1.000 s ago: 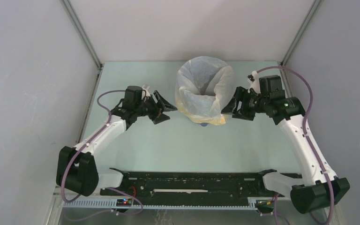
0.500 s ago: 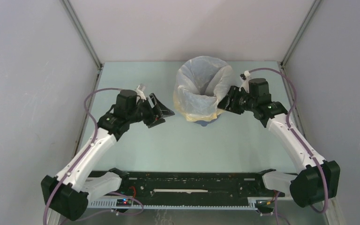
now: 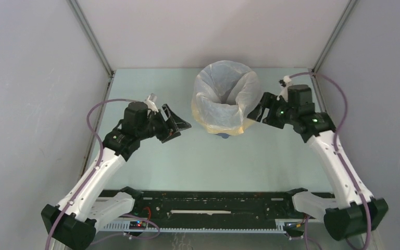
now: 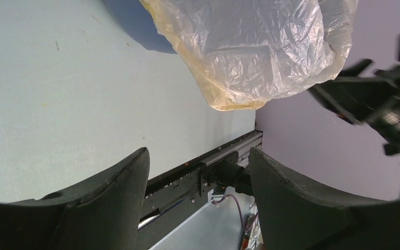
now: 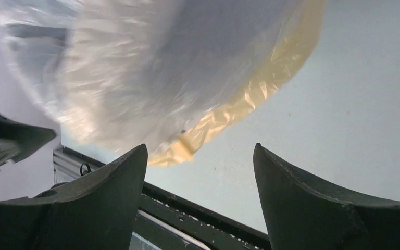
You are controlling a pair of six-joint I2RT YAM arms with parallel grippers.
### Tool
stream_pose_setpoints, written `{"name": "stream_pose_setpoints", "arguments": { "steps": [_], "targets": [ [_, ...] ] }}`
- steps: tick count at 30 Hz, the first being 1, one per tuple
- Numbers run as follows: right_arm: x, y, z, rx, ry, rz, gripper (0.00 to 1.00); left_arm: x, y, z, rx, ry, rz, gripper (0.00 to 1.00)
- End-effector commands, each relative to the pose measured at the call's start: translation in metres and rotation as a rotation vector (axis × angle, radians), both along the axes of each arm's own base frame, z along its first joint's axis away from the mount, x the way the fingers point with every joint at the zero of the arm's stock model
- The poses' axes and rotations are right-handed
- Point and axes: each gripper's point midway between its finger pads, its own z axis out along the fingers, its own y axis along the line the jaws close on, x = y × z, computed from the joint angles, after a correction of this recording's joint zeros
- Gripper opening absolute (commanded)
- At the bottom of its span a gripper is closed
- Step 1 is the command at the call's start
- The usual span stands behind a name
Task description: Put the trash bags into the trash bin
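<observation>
The trash bag (image 3: 224, 96) is a crinkly pale translucent sack with a yellow rim, and it lines and drapes over the trash bin. Only a sliver of the blue trash bin (image 3: 225, 136) shows under the bag's hem. My left gripper (image 3: 183, 129) hovers open to the left of the bin, clear of the bag, with nothing between its fingers. My right gripper (image 3: 259, 112) stands open just right of the bag. In the right wrist view the bag's yellow rim (image 5: 239, 104) hangs in front of the open right gripper (image 5: 200, 148), unheld. The left wrist view shows the bag (image 4: 260, 47), the bin (image 4: 135, 26) and the open left gripper (image 4: 198, 153).
Grey walls close in the pale table (image 3: 151, 88) on the left, back and right. A black rail (image 3: 213, 200) with wiring runs along the near edge between the arm bases. The right arm (image 4: 380, 99) shows beyond the bag in the left wrist view.
My right gripper reached the bag's right side, then opened wide and drew back a little to the right. My left arm pulled slightly left, away from the bin.
</observation>
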Motion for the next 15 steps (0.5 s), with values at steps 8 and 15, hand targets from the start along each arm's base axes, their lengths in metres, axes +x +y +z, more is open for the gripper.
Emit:
{"name": "stream_pose_setpoints", "arguments": {
  "steps": [8, 15],
  "targets": [
    [0.035, 0.010, 0.144, -0.130, -0.247, 0.062, 0.82, 0.013, -0.012, 0.014, -0.027, -0.019, -0.033, 0.79],
    [0.086, 0.070, 0.114, -0.224, -0.124, 0.165, 0.50, 0.011, -0.008, 0.028, -0.040, -0.062, -0.004, 0.81]
  ]
}}
